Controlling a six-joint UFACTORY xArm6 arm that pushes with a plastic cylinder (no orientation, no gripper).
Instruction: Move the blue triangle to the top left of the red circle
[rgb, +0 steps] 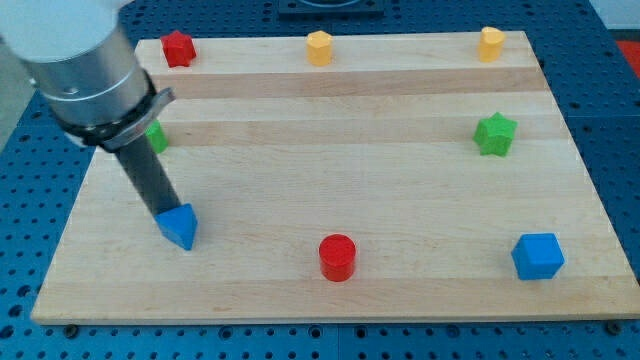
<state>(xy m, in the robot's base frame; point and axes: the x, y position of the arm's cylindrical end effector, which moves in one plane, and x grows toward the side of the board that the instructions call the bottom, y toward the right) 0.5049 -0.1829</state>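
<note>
The blue triangle (180, 225) lies on the wooden board at the lower left. The red circle (338, 257), a short cylinder, stands to its right, near the board's bottom edge and about a quarter of the board's width away. My tip (165, 211) is at the triangle's upper left corner, touching or almost touching it. The dark rod slants up to the left into the grey arm housing (80, 70), which hides part of the board's left side.
A red block (178, 48), a yellow block (318, 47) and another yellow block (490, 43) line the top edge. A green block (155, 137) shows partly behind the arm. A green star (495, 134) sits at right. A blue cube (537, 256) sits at lower right.
</note>
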